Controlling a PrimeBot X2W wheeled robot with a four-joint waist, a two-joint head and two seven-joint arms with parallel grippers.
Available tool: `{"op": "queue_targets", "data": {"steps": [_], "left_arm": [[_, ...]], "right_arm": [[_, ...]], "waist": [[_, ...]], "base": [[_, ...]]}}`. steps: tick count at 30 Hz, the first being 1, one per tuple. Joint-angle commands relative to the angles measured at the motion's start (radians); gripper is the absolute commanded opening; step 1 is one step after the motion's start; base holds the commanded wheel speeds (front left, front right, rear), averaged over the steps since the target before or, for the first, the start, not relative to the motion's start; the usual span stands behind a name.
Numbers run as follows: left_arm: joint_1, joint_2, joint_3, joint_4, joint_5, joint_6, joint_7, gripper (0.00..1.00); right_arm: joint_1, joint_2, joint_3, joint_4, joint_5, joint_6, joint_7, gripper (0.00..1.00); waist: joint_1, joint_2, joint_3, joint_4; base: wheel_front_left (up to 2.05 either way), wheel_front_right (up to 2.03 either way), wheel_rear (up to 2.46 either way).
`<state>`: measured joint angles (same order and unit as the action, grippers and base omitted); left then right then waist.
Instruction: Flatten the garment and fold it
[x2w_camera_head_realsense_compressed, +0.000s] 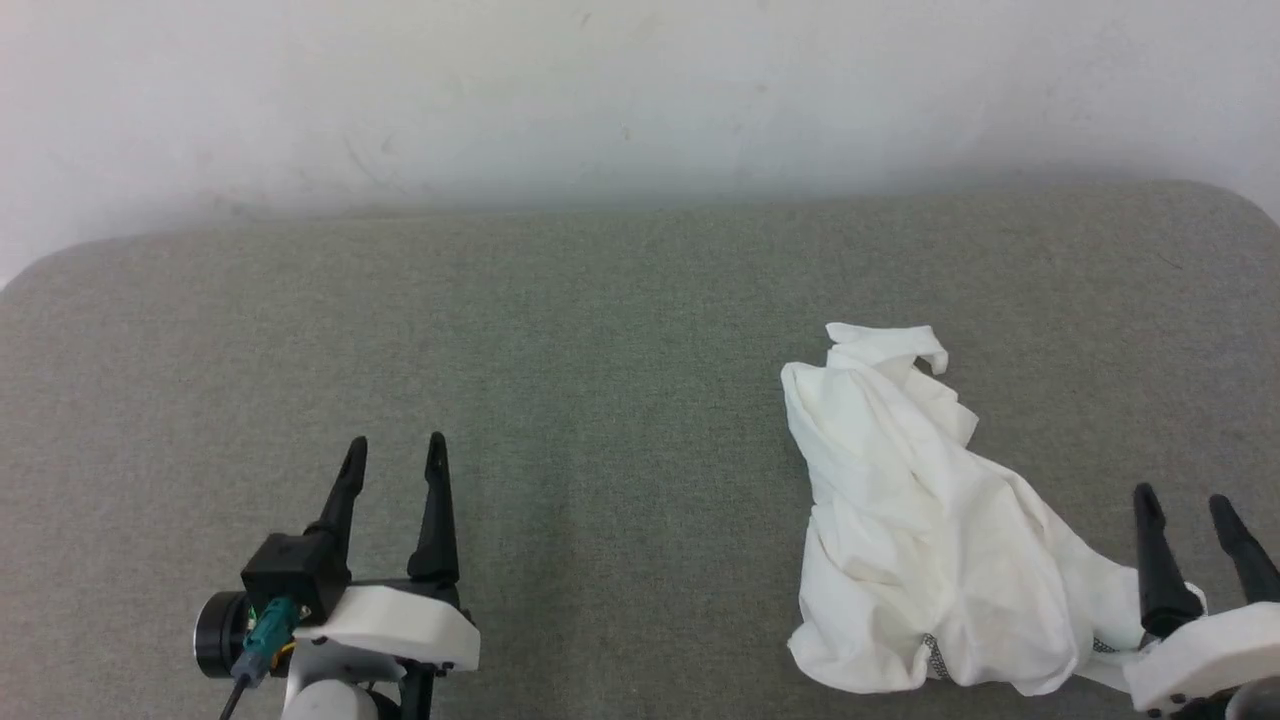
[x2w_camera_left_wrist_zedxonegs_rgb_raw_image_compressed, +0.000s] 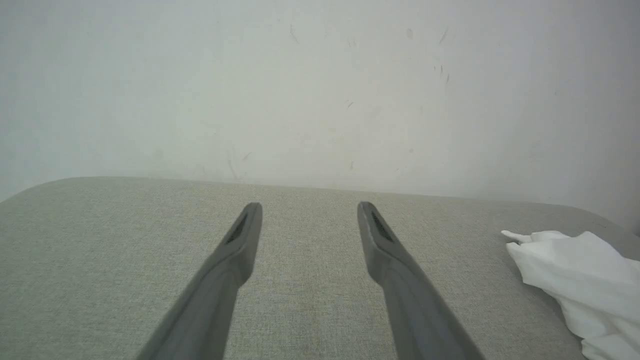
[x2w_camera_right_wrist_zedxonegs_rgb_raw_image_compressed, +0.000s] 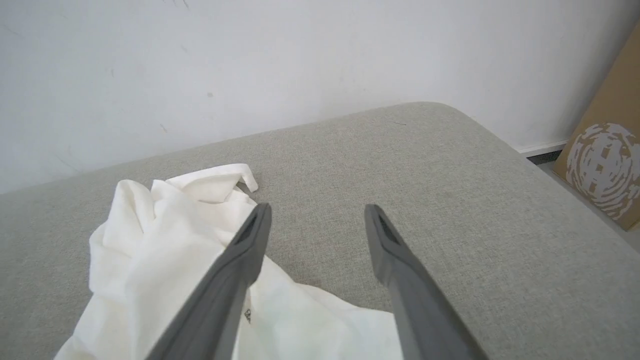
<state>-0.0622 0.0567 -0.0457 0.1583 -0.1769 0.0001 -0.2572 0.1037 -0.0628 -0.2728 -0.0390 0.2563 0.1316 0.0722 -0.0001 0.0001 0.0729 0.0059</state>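
Bright, soft, even light; faint shadow along the wall (x2w_camera_head_realsense_compressed: 640, 100) base; slight blur on the near fingers (x2w_camera_left_wrist_zedxonegs_rgb_raw_image_compressed: 220, 290)

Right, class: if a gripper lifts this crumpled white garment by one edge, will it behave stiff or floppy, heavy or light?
Probably floppy: the garment lies in soft, crumpled folds, so it should drape, not hold shape. Its fabric looks thin, so likely light for its size. Pushed, it would probably bunch on the woven grey surface rather than slide.
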Motion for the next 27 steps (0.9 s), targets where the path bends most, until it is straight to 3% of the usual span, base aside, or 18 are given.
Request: {"op": "queue_targets", "data": {"steps": [1,6,14,27], "left_arm": [[0.012,0.000,0.002,0.005,0.006,-0.006,-0.005,1.00],[0.019,-0.001,-0.003,0.008,0.009,-0.008,-0.005,1.00],[0.035,-0.001,-0.004,0.004,0.010,-0.006,-0.005,1.00],[0.001,-0.003,-0.059,0.019,0.011,-0.017,0.016,1.00]], "right_arm": [[-0.005,0.006,0.014,-0.004,-0.006,-0.001,-0.001,1.00],[-0.010,0.007,0.049,-0.023,-0.036,-0.001,0.007,1.00],[-0.016,0.009,0.117,-0.118,-0.072,-0.001,-0.085,1.00],[0.042,0.010,0.241,-0.192,-0.113,-0.001,-0.126,1.00]], "waist": [[0.0001,-0.0001,-0.011,0.009],[0.0001,-0.0001,-0.026,0.026],[0.0001,-0.0001,-0.043,0.031],[0.0001,-0.0001,-0.035,-0.006]], "base": [[0.00,0.00,0.00],[0.00,0.00,0.00],[0.00,0.00,0.00],[0.00,0.00,0.00]]}}
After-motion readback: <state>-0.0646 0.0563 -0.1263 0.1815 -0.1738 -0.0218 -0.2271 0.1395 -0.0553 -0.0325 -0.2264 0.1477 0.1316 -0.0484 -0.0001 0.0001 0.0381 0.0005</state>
